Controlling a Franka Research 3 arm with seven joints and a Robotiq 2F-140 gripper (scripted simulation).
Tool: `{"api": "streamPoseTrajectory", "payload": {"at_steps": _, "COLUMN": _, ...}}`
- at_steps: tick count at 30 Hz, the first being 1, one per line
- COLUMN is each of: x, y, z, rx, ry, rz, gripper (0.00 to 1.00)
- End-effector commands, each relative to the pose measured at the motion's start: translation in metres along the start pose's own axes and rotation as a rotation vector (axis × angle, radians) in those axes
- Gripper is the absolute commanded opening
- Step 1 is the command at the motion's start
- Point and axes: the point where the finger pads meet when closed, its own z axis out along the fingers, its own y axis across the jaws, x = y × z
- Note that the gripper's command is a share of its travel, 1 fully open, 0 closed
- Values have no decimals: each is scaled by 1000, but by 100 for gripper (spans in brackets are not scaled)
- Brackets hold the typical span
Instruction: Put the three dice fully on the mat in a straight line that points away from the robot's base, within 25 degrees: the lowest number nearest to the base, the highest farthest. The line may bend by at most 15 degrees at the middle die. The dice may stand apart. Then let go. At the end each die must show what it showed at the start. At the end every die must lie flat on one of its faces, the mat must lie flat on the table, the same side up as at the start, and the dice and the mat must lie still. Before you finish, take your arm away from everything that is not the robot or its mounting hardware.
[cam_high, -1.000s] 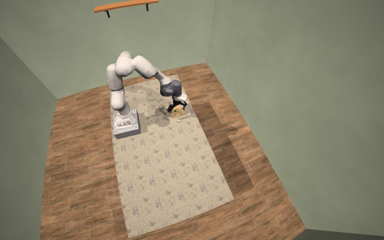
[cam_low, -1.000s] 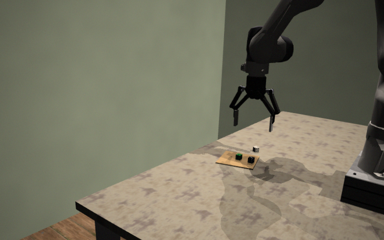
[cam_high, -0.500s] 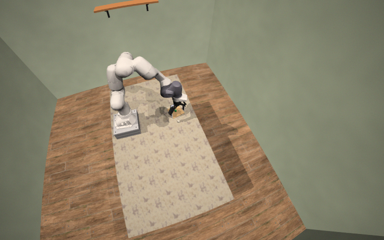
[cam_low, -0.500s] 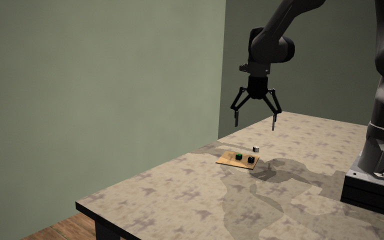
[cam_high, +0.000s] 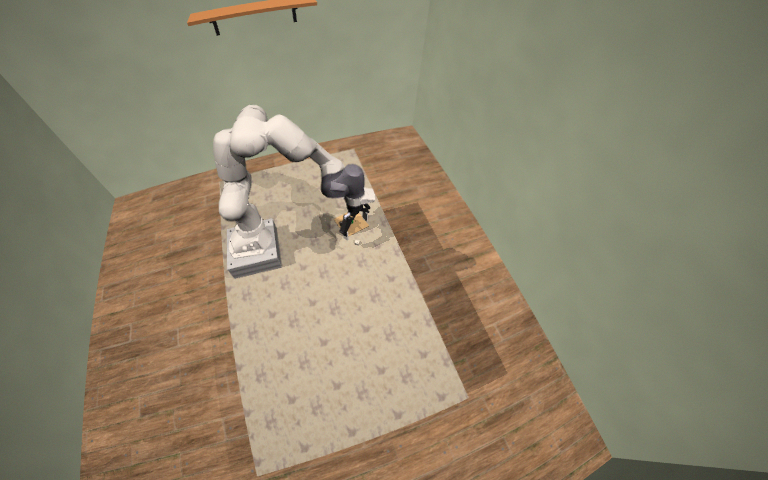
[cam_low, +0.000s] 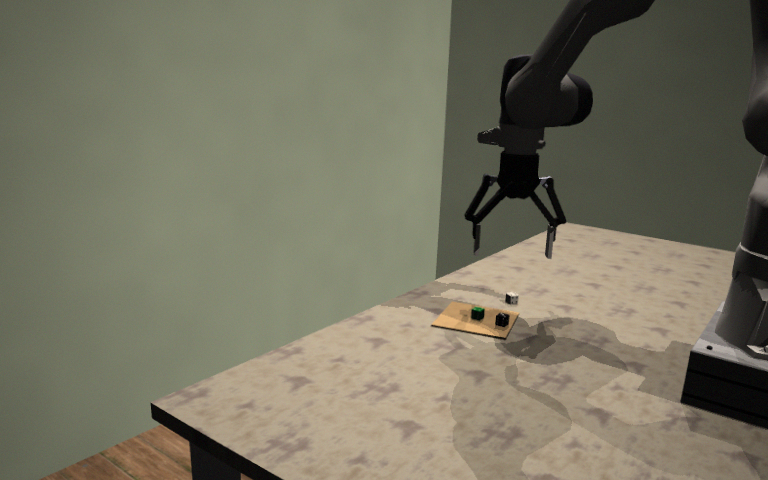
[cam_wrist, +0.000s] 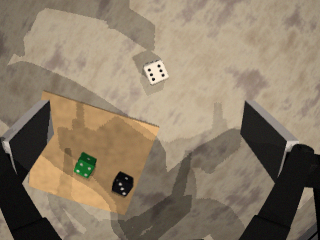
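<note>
A small tan mat lies flat on the table. A green die and a black die stand side by side on the mat. A white die stands on the bare table just off the mat's edge. My gripper is open and empty. It hangs high above the table, over the mat's edge and between the white die and the other two.
The robot's base stands on the table to one side of the mat. The table's edge and a green wall lie beyond the mat. A wooden shelf hangs on the far wall.
</note>
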Motion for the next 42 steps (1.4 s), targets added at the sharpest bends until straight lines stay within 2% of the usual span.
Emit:
{"api": "streamPoseTrajectory", "payload": {"at_steps": 1, "x": 3, "y": 1, "z": 0, "rx": 15, "ry": -10, "rz": -157, "gripper": 100}}
{"api": "streamPoseTrajectory", "payload": {"at_steps": 17, "x": 12, "y": 10, "z": 2, "rx": 18, "ry": -9, "rz": -410, "gripper": 100}}
{"api": "streamPoseTrajectory", "payload": {"at_steps": 22, "x": 13, "y": 10, "z": 2, "rx": 18, "ry": -9, "rz": -422, "gripper": 100}}
{"api": "streamPoseTrajectory", "payload": {"at_steps": 23, "x": 13, "y": 10, "z": 2, "rx": 18, "ry": -9, "rz": -422, "gripper": 21}}
{"api": "streamPoseTrajectory", "payload": {"at_steps": 42, "x": 13, "y": 10, "z": 2, "rx": 18, "ry": -9, "rz": -422, "gripper": 21}}
